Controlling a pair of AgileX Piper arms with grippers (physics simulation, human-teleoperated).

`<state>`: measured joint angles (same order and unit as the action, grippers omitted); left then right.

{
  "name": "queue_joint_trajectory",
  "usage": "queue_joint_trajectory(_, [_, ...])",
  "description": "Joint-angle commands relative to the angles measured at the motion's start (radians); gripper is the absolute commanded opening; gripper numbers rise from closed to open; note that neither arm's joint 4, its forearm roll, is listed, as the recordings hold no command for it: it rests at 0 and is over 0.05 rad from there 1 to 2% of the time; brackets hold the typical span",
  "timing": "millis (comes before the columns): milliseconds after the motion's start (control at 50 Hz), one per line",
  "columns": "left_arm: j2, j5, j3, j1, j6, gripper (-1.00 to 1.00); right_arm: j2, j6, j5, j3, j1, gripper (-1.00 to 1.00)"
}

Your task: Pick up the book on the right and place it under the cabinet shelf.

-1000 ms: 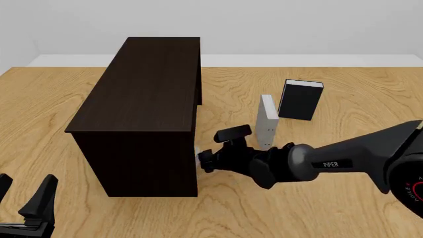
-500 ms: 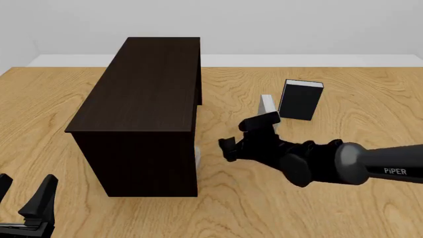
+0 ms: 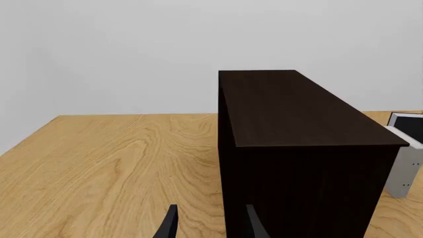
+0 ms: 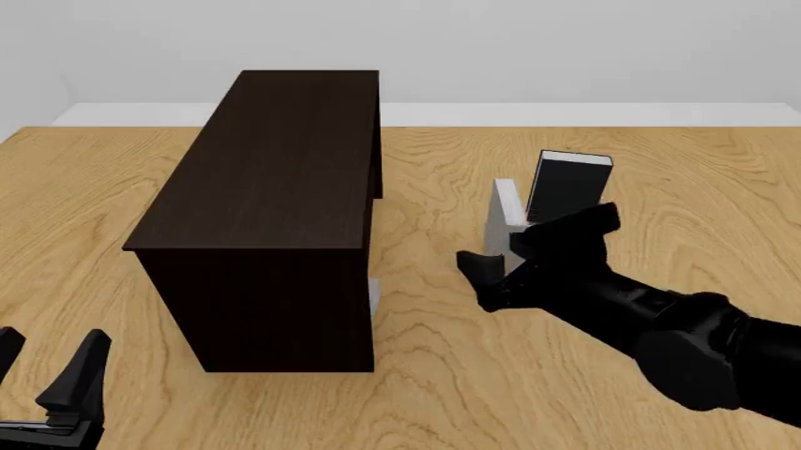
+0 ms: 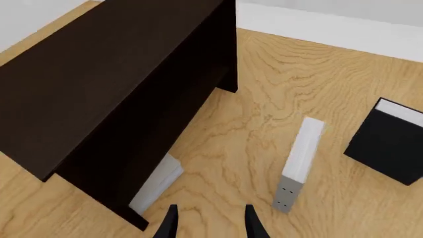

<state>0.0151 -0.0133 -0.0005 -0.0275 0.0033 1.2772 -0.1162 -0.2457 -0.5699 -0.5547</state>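
Note:
The dark brown cabinet (image 4: pixel 269 169) stands left of centre; it also shows in the left wrist view (image 3: pixel 297 109) and right wrist view (image 5: pixel 112 74). A pale grey book (image 4: pixel 374 293) lies flat in the cabinet's low opening, its end sticking out (image 5: pixel 157 184). A look-alike grey book (image 4: pixel 506 211) with dark dots on its spine stands upright to the right (image 5: pixel 298 158) (image 3: pixel 404 176). My right gripper (image 4: pixel 491 251) is open and empty, between the cabinet and the standing book, touching neither (image 5: pixel 210 223). My left gripper (image 4: pixel 44 361) is open and empty at the near left (image 3: pixel 210 225).
A black book (image 4: pixel 569 187) with white page edges stands just behind and right of the upright grey book (image 5: pixel 390 148) (image 3: pixel 413 126). The wooden table (image 4: pixel 426 375) ends at a white wall at the back.
My right gripper has drawn back from the cabinet's opening, to the right and upward, open and empty. The grey book stays in the opening. The left arm has not moved.

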Motion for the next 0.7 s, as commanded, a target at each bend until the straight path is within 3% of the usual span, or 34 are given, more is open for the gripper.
queue_joint_trajectory(20, [-0.003, 0.002, 0.0, -0.003, 0.001, 1.0, -0.216, -0.064, -0.164, 0.187, -0.021, 1.0])
queue_joint_trajectory(60, [-0.004, 0.003, 0.0, -0.003, 0.001, 1.0, -0.197, -0.035, -0.259, 0.263, 0.033, 1.0])
queue_joint_trajectory(80, [-0.007, 0.004, 0.0, -0.003, 0.002, 1.0, -0.212, 0.02, -0.367, 0.339, 0.06, 1.0])
queue_joint_trajectory(120, [-0.006, 0.005, 0.0, -0.003, 0.0, 1.0, -0.08, -0.033, -0.552, 0.42, 0.087, 1.0])
queue_joint_trajectory(140, [-0.005, 0.006, 0.0, -0.003, -0.001, 1.0, -0.011, -0.08, -0.652, 0.455, 0.041, 1.0])
queue_joint_trajectory(160, [-0.009, 0.007, 0.0, -0.003, 0.002, 1.0, 0.007, -0.086, -0.763, 0.523, 0.072, 1.0])
queue_joint_trajectory(200, [-0.008, 0.008, 0.0, -0.003, 0.001, 1.0, 0.034, -0.081, -0.849, 0.569, 0.063, 1.0])
queue_joint_trajectory(280, [-0.01, 0.009, 0.0, -0.003, 0.001, 1.0, 0.025, -0.054, -0.875, 0.57, 0.087, 1.0])
queue_joint_trajectory(320, [-0.01, 0.009, 0.0, -0.003, 0.0, 1.0, -0.132, -0.032, -0.761, 0.57, 0.093, 1.0])
queue_joint_trajectory(360, [-0.01, 0.009, 0.0, -0.003, 0.001, 1.0, -0.305, -0.063, -0.613, 0.57, 0.092, 1.0])
queue_joint_trajectory(400, [-0.009, 0.01, 0.0, -0.003, 0.0, 1.0, -0.369, -0.05, -0.55, 0.57, 0.097, 1.0])
queue_joint_trajectory(420, [-0.01, 0.009, 0.0, -0.003, 0.001, 1.0, -0.521, -0.023, -0.412, 0.57, 0.127, 1.0])
queue_joint_trajectory(440, [-0.01, 0.009, 0.0, -0.003, 0.001, 1.0, -0.456, -0.04, -0.453, 0.57, 0.125, 1.0])
queue_joint_trajectory(480, [-0.008, 0.009, 0.0, -0.003, 0.0, 1.0, -0.469, -0.041, -0.441, 0.57, 0.134, 1.0])
queue_joint_trajectory(560, [-0.007, 0.008, 0.0, -0.003, 0.0, 1.0, -0.889, -0.015, -0.033, 0.57, 0.192, 1.0])
queue_joint_trajectory(580, [-0.007, 0.007, 0.0, -0.003, 0.0, 1.0, -0.942, -0.011, 0.02, 0.57, 0.195, 1.0])
queue_joint_trajectory(600, [-0.007, 0.007, 0.0, -0.003, 0.001, 1.0, -1.088, -0.003, 0.157, 0.57, 0.206, 1.0])
queue_joint_trajectory(660, [-0.005, 0.005, 0.0, -0.003, 0.0, 1.0, -1.275, -0.003, 0.331, 0.57, 0.232, 1.0])
queue_joint_trajectory(700, [-0.005, 0.004, 0.0, -0.003, 0.001, 1.0, -1.274, -0.009, 0.338, 0.57, 0.236, 1.0])
